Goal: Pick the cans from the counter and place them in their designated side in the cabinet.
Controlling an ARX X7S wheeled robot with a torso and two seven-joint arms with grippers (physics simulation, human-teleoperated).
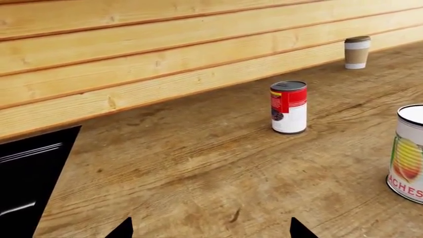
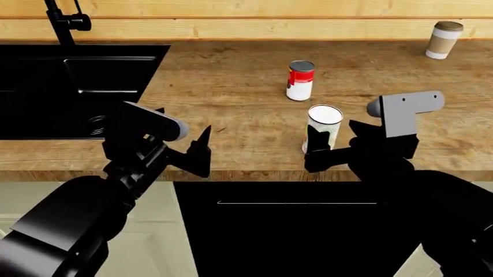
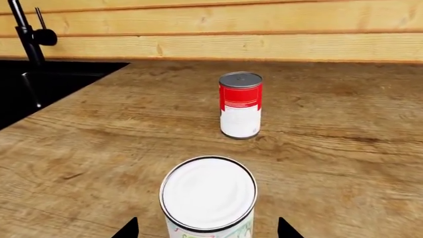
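— Where do we have the cans?
— Both stand upright on the counter point(image 2: 231, 86): the red-and-white can point(image 2: 301, 80) farther back, the pale green-and-white can point(image 2: 324, 127) near the front edge, apart from each other.
— And our claws?
— Our right gripper point(image 3: 207, 229) is spread wide, fingertips either side of the pale can, not touching it. Our left gripper point(image 2: 198, 151) hangs wide open over the counter's front edge, beside the sink point(image 2: 77, 86), holding nothing.
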